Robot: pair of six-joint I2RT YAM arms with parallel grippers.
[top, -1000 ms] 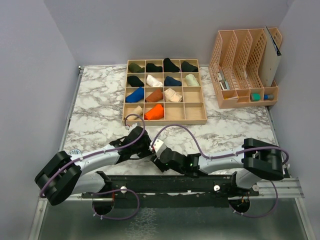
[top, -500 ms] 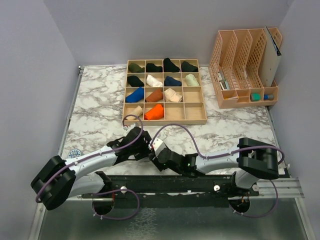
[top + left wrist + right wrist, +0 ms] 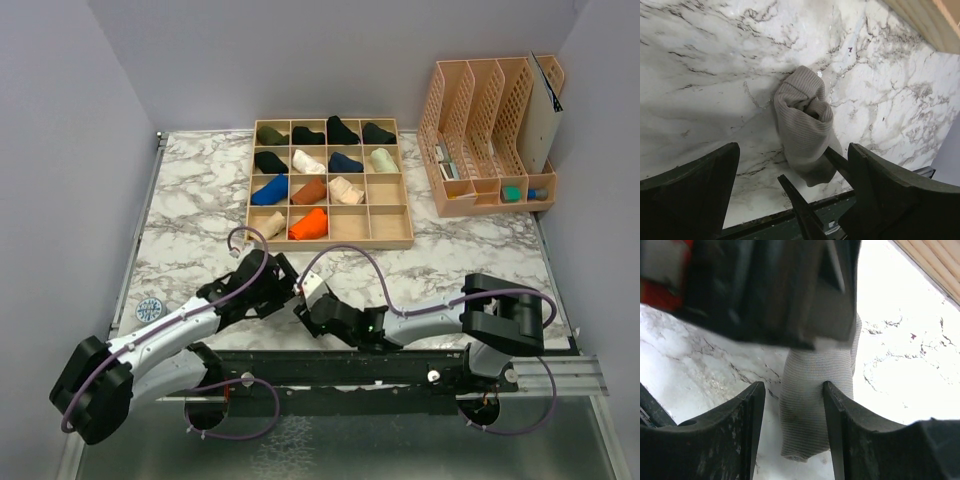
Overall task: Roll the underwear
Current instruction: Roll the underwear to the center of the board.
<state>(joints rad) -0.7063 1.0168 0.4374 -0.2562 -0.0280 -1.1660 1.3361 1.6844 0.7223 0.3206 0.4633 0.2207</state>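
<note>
Pale beige ribbed cloth underwear [image 3: 802,120] lies mid-frame on the marble counter [image 3: 700,75], between the fingers of the wide-open left claw [image 3: 792,150]; the right claw [image 3: 792,390] straddles it, grip unclear

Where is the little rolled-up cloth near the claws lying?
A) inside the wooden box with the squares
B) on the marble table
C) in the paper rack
B: the rolled underwear lies on the marble table, outside the wooden box.

The underwear [image 3: 805,135] lies on the table [image 3: 190,200], apparently a little before the tray [image 3: 330,243], with the file rack [image 3: 490,130] back right.
</note>
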